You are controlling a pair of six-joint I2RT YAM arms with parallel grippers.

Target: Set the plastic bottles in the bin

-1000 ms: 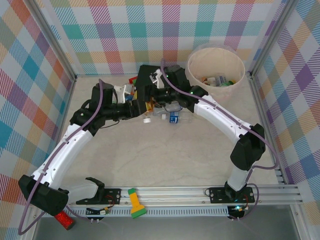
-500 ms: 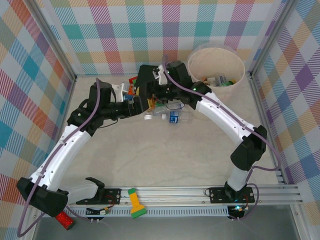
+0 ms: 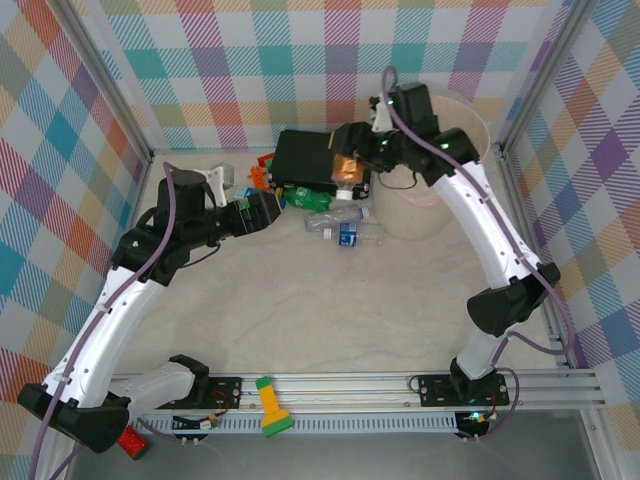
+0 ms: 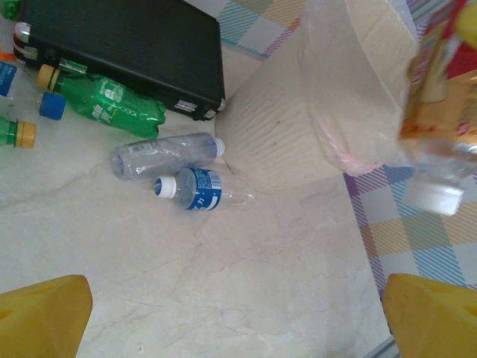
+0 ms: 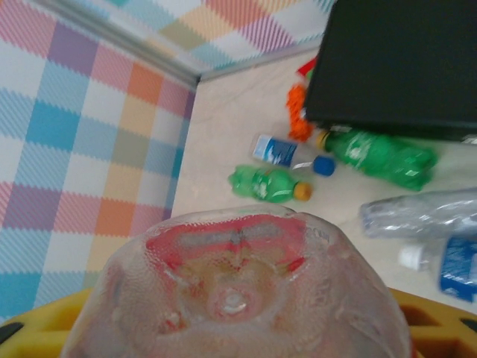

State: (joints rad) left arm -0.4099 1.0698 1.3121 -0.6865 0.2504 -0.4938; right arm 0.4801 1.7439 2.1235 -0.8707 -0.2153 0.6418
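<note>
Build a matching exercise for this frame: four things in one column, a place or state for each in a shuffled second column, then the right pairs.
Column one
1. orange-labelled bottle
2. blue-labelled bottle with white cap
3. flashlight
4. left fingers

Column two
A. spread open, nothing between them
B. lying on the table near the base of the bin
C. gripped by the right fingers
D. on the rail at the table's near edge

Pairs: 1-C, 2-B, 3-D, 4-A
</note>
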